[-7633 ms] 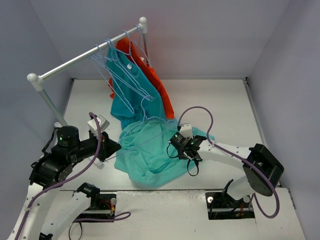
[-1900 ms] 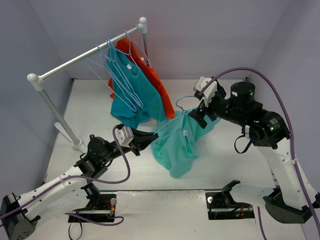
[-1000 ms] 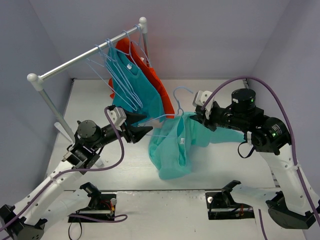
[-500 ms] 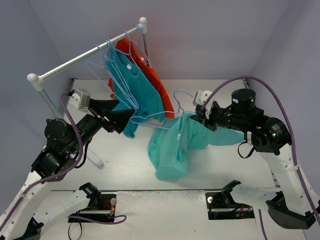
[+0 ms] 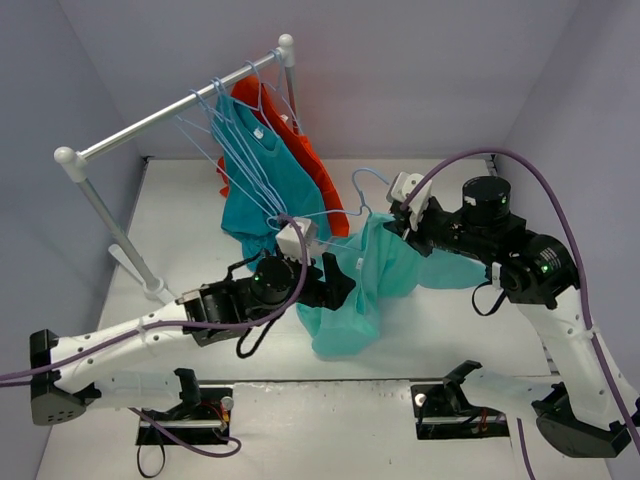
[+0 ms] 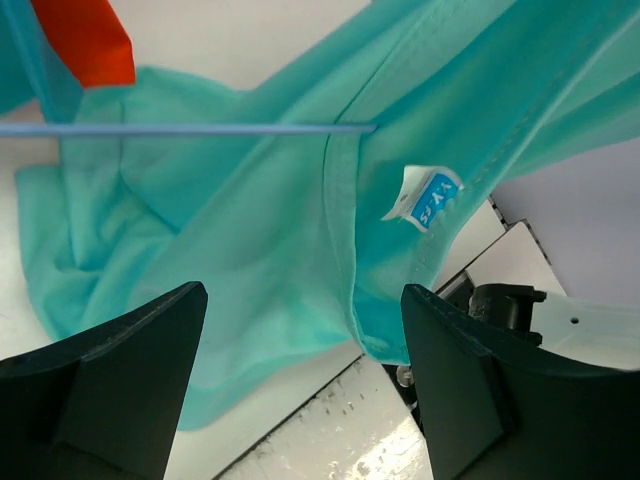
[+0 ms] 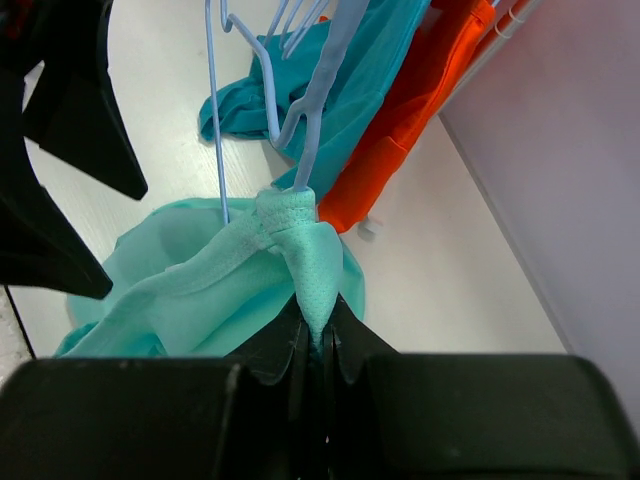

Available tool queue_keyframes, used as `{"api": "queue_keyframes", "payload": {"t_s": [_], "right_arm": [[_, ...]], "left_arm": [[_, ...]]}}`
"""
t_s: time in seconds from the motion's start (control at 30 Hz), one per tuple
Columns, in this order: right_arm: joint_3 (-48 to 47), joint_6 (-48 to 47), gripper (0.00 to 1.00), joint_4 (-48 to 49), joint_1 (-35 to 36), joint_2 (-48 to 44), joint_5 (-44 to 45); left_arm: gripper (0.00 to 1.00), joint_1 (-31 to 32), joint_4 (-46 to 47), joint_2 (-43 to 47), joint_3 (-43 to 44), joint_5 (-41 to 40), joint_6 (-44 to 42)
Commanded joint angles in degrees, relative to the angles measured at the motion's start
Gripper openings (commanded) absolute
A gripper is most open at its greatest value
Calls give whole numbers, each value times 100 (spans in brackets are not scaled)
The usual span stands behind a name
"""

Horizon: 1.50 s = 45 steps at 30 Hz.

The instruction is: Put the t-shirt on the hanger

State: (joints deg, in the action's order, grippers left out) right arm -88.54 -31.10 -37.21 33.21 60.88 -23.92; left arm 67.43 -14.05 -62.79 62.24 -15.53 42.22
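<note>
I'm holding the mint-green cloth t-shirt (image 5: 350, 300) aloft, right gripper (image 7: 318, 335) clamped on its shoulder beside the thin light-blue wire hanger (image 7: 322, 90). The left gripper (image 6: 300, 340) is hanging open at the collar. One hanger arm seems inside; the other isn't.

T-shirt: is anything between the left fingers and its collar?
Nothing visible. The left fingers stand open with the t-shirt straight ahead, its white label in plain view. The hanger wire crosses higher up, not between them.

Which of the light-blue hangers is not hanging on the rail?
The hanger inside the mint t-shirt, which the right gripper pinches: its hook stands free in the air. The other hangers hook over the rail.
</note>
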Motion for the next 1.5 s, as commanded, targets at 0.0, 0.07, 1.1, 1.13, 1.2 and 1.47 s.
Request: {"api": "queue_keyframes", "payload": {"t_s": [0.0,0.07,1.1,1.13,1.2,1.47], "right_arm": [[47,139,0,627,19,-50,169],[76,152,0,640,19,-59,156],[191,235,0,829,20,-566,866],[214,228,0,829,26,-603,885],[289,232,0,825,19,-688,907],[437,253,0,812,19,-937,655]], "left_arm": [[74,164,358,-169,184,-521,671],[74,189,411,-302,140,-551,820],[73,248,-101,-798,-155,-939,1707],[72,219,-188,-699,-187,-1019,1687],[70,98,-405,-413,-291,-1132,1609],[48,-1081,-1046,467,-181,-593,698]]}}
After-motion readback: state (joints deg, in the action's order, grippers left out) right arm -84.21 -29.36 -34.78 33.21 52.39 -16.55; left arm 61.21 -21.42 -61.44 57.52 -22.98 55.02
